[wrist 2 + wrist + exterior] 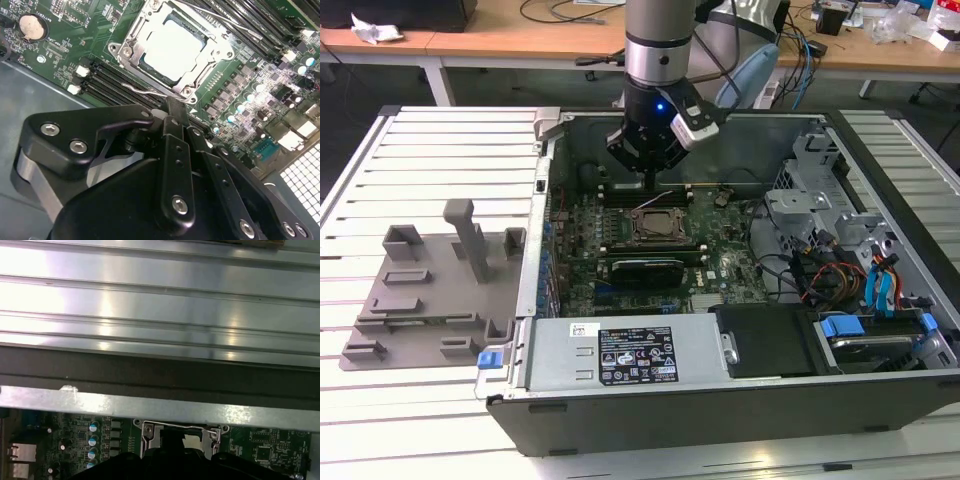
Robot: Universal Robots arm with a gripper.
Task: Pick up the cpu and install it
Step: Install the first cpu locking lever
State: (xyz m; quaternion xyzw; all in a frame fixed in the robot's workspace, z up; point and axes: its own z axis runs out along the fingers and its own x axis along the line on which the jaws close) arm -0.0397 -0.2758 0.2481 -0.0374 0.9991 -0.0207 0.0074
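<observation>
In the exterior view the gripper [651, 180] hangs inside the open computer case [720, 400], its black fingers drawn together to a narrow tip with nothing between them. Just below that tip, slightly toward the camera, sits the socket [655, 225] on the green motherboard [720, 265], and the cpu [654, 224] lies in it as a pale square inside the metal frame. Well off to the exterior view's left of the gripper, outside the case, a grey fixture tray [420, 310] rests on the slatted metal table [440, 150]. In the second wrist view the gripper [176, 111] fills the near part of the picture, its fingers [175, 150] pressed together and holding nothing. Just beyond the fingertips the cpu [172, 48] lies flat in the socket [122, 50], its silvery-white top bright, the metal frame around it and a thin wire lever beside it. A round coin cell [31, 26] sits on the board off to one side, well apart from the gripper. In the first wrist view the dark gripper body [175, 462] is in front of the socket frame [147, 430], with the case's metal edge [150, 407] and the ribbed table [160, 300] beyond.
</observation>
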